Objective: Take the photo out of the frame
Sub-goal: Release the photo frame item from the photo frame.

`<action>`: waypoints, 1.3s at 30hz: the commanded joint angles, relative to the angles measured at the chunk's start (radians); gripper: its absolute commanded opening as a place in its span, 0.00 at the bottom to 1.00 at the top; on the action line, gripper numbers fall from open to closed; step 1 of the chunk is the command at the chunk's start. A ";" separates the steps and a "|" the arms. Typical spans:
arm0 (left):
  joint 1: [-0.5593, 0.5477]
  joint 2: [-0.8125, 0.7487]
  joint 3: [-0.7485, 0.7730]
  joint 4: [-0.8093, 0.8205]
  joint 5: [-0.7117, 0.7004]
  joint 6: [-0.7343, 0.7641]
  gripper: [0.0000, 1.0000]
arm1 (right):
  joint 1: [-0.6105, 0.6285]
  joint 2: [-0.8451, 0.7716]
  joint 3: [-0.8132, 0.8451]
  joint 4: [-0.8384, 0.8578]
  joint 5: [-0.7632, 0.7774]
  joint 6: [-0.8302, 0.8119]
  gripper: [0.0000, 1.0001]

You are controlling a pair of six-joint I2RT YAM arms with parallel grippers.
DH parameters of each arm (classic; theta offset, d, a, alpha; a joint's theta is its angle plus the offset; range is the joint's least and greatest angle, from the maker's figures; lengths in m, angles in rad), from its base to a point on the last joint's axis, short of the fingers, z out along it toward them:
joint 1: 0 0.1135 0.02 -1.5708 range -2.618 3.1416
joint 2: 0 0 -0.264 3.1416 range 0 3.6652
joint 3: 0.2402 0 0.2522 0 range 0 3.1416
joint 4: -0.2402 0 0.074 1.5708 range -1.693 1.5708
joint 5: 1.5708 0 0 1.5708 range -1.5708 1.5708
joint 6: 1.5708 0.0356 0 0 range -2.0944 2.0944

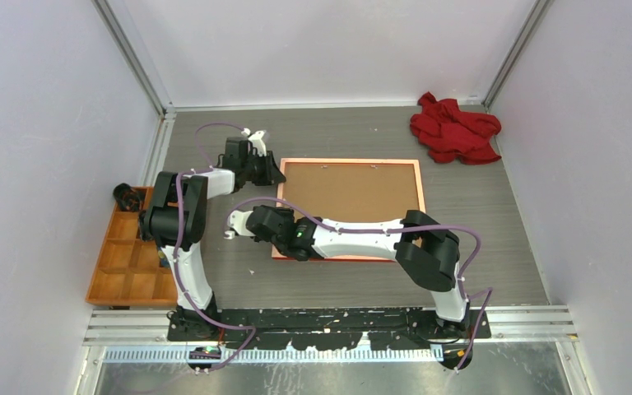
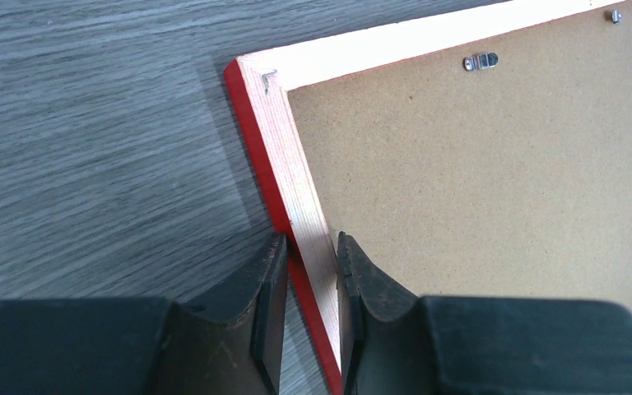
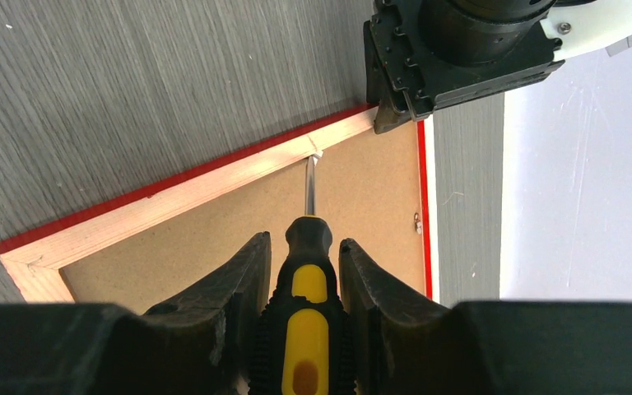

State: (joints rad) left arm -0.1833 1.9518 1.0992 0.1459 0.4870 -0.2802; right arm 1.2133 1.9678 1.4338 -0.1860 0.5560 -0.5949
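The frame (image 1: pixel 350 162) lies face down on the table, its pale wood back rim (image 2: pixel 284 156) edged in red. The brown backing board (image 1: pixel 354 193) fills it, so the photo is hidden underneath. My left gripper (image 2: pixel 311 243) is shut on the frame's left rim, just short of the far-left corner; from above the left gripper (image 1: pixel 278 175) shows at that corner. My right gripper (image 3: pixel 306 241) is shut on a black-and-yellow screwdriver (image 3: pixel 309 329). Its blade touches a small metal tab (image 3: pixel 313 154) at the inner edge of the same rim. The right gripper (image 1: pixel 265 222) hovers over the near-left part.
A crumpled red cloth (image 1: pixel 454 129) lies at the back right. An orange compartment tray (image 1: pixel 127 263) sits at the left edge with a dark object (image 1: pixel 127 197) at its far end. Metal hangers (image 2: pixel 480 61) sit on the backing board. Walls close in on three sides.
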 commanded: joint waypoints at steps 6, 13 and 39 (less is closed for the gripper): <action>0.001 -0.008 -0.024 -0.055 0.062 0.022 0.23 | -0.052 0.015 0.026 -0.110 -0.040 0.067 0.01; 0.001 -0.009 -0.024 -0.055 0.062 0.022 0.23 | -0.066 0.012 0.036 -0.134 -0.070 0.091 0.01; 0.002 -0.009 -0.023 -0.055 0.065 0.021 0.23 | -0.091 0.035 0.024 -0.122 -0.090 0.096 0.01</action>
State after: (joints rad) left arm -0.1833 1.9518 1.0988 0.1459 0.4877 -0.2806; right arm 1.1759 1.9594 1.4719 -0.2459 0.4870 -0.5220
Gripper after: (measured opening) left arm 0.255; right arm 0.391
